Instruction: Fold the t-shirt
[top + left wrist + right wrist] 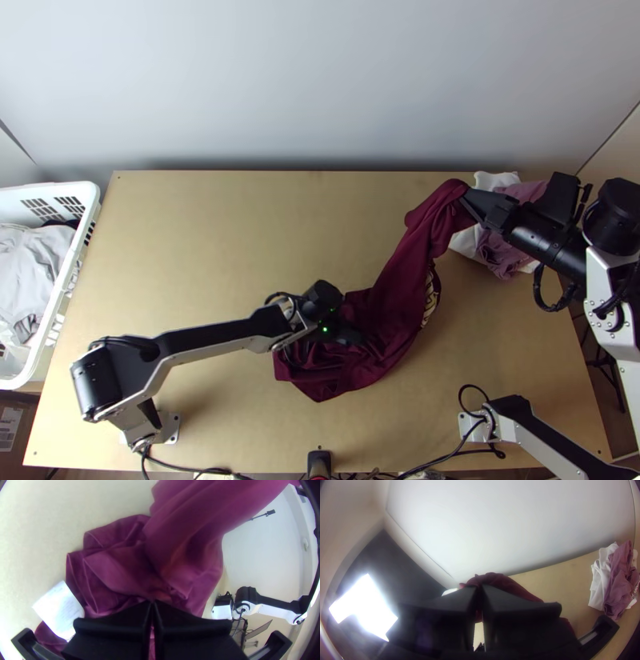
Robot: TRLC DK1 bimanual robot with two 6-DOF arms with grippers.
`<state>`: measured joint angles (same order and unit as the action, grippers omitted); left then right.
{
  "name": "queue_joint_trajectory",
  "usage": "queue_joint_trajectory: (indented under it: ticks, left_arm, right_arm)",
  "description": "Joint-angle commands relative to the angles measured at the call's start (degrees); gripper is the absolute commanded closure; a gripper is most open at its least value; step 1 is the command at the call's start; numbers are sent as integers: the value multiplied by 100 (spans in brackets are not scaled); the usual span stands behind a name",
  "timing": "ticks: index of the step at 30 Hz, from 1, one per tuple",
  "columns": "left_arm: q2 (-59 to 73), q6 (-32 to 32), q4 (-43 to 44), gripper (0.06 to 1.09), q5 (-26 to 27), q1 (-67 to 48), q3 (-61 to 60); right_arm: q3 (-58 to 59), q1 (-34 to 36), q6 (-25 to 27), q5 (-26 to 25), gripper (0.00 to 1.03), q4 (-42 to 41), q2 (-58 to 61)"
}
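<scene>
Left hand (350,336): black fingers brought together, tips against the cloth among its creases; cannot tell whether a fold is pinched. Right hand (472,202): nearly closed, a bunch of the shirt (400,320) gripped between the fingertips, held up off the worktop (200,256). Shirt is dark maroon, smooth and soft with a slight sheen. From the right hand it slopes down as a long, loosely gathered swag; the rest lies bunched on the worktop under and around the left hand, with stitched edges and sharp small folds. Yellow patterned patch (432,296) on its side. White slip (60,610), flat, straight-edged, beside the bunched cloth. Beyond the right hand: crumpled white cloth (488,180) and mauve cloth (500,248). White slotted basket (48,192), with rumpled grey cloth (32,256), at the worktop's left.
</scene>
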<state>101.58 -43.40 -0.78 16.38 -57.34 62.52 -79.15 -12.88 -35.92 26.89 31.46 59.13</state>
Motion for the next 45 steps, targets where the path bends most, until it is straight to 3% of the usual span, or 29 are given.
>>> queue_joint_trajectory:
  ticks: [1,7,12,17,26,31,35,45]
  left_arm:
    - [-596,314,-652,105,-12,329,137]
    - [-1756,446,-1320,105,5,988,428]
    - [-2626,446,-1759,105,5,1524,700]
    - [-3232,543,-2146,105,23,2403,981]
    - [-3637,850,-2788,105,199,4029,1869]
    - [-3645,824,-2972,105,234,5101,2511]
    - [-3751,771,-2990,105,568,6015,2757]
    - [-3522,763,-3043,105,796,7545,3688]
  right_arm:
    - [-65,120,24,-53,100,-44,37]
    - [-460,497,33,-106,100,-53,107]
    - [-724,506,15,-686,100,-61,265]
    - [-882,506,33,-826,100,-97,362]
    - [-1656,489,261,-826,100,317,467]
    - [-2166,550,147,-844,100,396,503]
    - [-2210,533,138,-835,100,563,309]
    - [-2192,146,296,-747,100,1152,-148]
